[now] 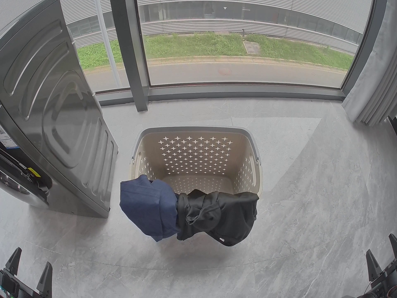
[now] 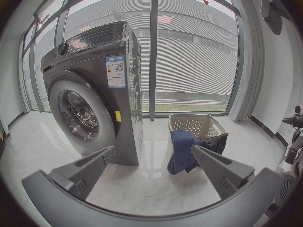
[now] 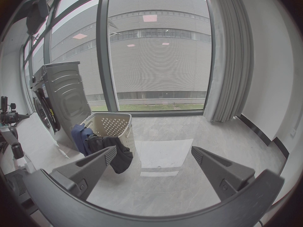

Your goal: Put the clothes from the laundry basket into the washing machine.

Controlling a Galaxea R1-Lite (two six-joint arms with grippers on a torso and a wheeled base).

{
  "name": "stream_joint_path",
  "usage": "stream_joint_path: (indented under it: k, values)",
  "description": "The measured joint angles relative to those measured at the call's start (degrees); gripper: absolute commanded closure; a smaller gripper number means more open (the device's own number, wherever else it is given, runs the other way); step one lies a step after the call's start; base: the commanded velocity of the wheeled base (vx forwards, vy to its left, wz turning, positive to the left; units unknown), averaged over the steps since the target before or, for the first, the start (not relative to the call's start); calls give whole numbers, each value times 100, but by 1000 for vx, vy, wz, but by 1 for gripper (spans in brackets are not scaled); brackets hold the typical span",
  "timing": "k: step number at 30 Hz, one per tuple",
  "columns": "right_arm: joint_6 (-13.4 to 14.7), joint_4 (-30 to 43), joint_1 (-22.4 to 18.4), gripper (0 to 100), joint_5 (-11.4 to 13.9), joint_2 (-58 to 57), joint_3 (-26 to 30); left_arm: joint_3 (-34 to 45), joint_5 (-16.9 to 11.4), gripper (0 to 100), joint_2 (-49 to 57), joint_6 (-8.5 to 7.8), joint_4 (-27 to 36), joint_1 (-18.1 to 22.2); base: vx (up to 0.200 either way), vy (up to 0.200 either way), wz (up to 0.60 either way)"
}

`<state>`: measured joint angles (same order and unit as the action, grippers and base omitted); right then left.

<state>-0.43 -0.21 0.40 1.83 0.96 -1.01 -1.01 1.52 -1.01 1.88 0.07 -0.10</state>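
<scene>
While both arms sit low and well short of the clothes, the task looks to be at its very start, with nothing picked up yet. The floor carries everything. The washing machine stands by its far left edge near the window, its side panel turned toward the laundry basket, which stands just to its right with a narrow gap between them. Whether the machine's door is open cannot be told. Over the basket's near rim hang two clothes, touching: a black garment toward the right corner and a blue garment at the left corner, both trailing down outside the wall. The left gripper and the right gripper hover over the floor's near edge, each with fingers spread and nothing between them.

The next move probably calls for one gripper to come forward and pinch a garment at the rim; the left one is nearer the blue piece and the machine. Bare floor gives free room for that approach, but the load would likely have to swing round the machine's near corner to reach its front
</scene>
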Motion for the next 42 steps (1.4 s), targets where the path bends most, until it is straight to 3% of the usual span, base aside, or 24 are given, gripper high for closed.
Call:
stream_joint_path:
  k: [7,18,25,42]
  values:
    - [0,-1,1,0,-2,2,0,0,-27,0,0,-158,-7,5,0,200,0]
    - [0,0,1,0,-2,0,0,0,48,0,0,-44,-7,0,0,200,0]
    - [0,-4,1,0,0,2,0,0,-11,0,-2,-126,-2,5,0,200,0]
    - [0,-4,1,0,0,2,0,0,-9,0,-2,-126,-10,0,0,200,0]
